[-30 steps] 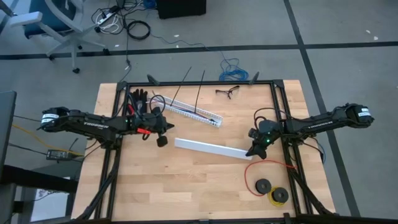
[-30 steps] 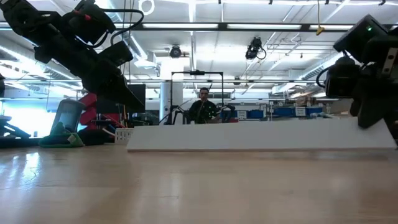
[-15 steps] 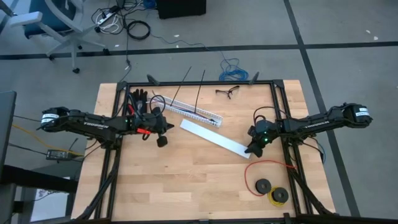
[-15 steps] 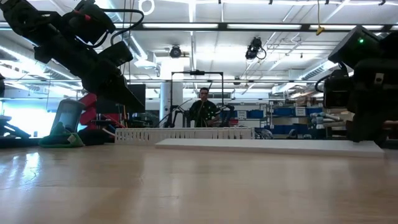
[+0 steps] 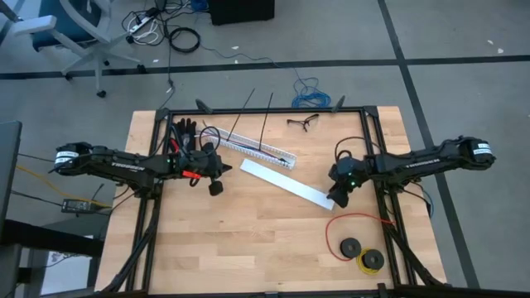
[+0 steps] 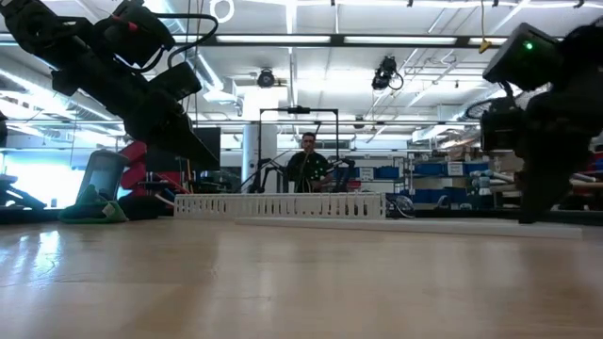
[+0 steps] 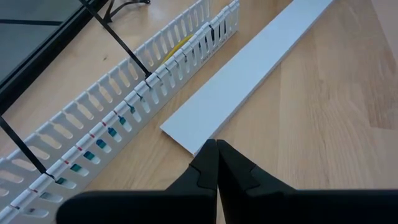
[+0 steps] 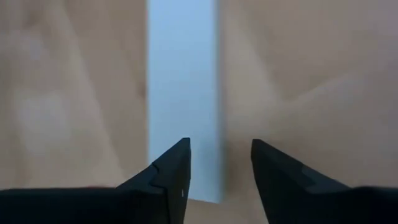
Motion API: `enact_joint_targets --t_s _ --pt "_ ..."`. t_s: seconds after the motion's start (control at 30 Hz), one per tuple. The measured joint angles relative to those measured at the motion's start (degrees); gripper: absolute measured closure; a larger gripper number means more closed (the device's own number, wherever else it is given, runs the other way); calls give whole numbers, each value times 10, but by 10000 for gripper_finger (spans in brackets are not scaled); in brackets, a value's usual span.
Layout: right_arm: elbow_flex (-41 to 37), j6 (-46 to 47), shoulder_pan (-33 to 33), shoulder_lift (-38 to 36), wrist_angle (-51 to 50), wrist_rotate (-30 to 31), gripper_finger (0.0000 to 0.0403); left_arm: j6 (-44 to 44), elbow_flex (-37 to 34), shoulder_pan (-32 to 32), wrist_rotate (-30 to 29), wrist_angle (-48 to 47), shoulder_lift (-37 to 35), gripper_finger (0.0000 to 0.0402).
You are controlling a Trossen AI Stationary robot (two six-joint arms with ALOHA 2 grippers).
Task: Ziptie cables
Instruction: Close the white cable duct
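Observation:
A slotted white channel (image 5: 258, 151) lies on the table, and thin coloured wires (image 7: 115, 123) show through its slots. Two long black zipties (image 5: 267, 124) cross its far side. A flat white strip (image 5: 286, 183) lies slanted next to it. My right gripper (image 8: 219, 155) is open over the strip's right end (image 5: 325, 199), with its fingers standing either side of the strip's edge. My left gripper (image 5: 215, 187) is shut and hovers near the strip's left end (image 7: 186, 134), holding nothing. My right gripper points down at the flat strip's right end (image 8: 205, 186). One finger (image 8: 174, 171) overlaps the strip and the other stands beyond its edge. I cannot tell whether either finger touches it. The strip lies flat on the table.
Safety glasses (image 5: 303, 122) and black gloves (image 5: 184, 131) lie near the far edge. A red wire loop (image 5: 358, 220) with black spools (image 5: 351, 247) sits near the right front. Black frame rails (image 5: 370, 141) border the table. Bare wood spreads across the near middle.
The flat white strip has turned on the table. Its left end swung toward the far edge until it lay close to the slotted channel. Its right end stayed by my right gripper, which shifted only slightly. For the last half second the strip has lain still.

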Motion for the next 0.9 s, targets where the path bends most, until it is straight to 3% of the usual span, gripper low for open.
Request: enact_joint_targets --t_s 0.13,0.27,0.37,0.47,0.57,0.67,0.9 --pt "67 -38 0 0 -98 68 265 -2 0 0 0 0 0 394" --pt "130 -70 7 0 -102 126 277 -2 0 0 0 0 0 394" --pt "162 -142 28 1 -54 220 284 -2 0 0 2 0 0 394" --pt "165 -250 50 9 84 325 291 -2 0 0 1 -1 0 394" --pt "165 -348 63 40 230 340 292 -2 0 0 -1 -2 0 394" --pt "165 -363 63 90 346 340 292 -2 0 0 -1 -5 0 394" --pt "165 -369 50 233 455 334 291 -4 0 0 -1 -6 0 394"
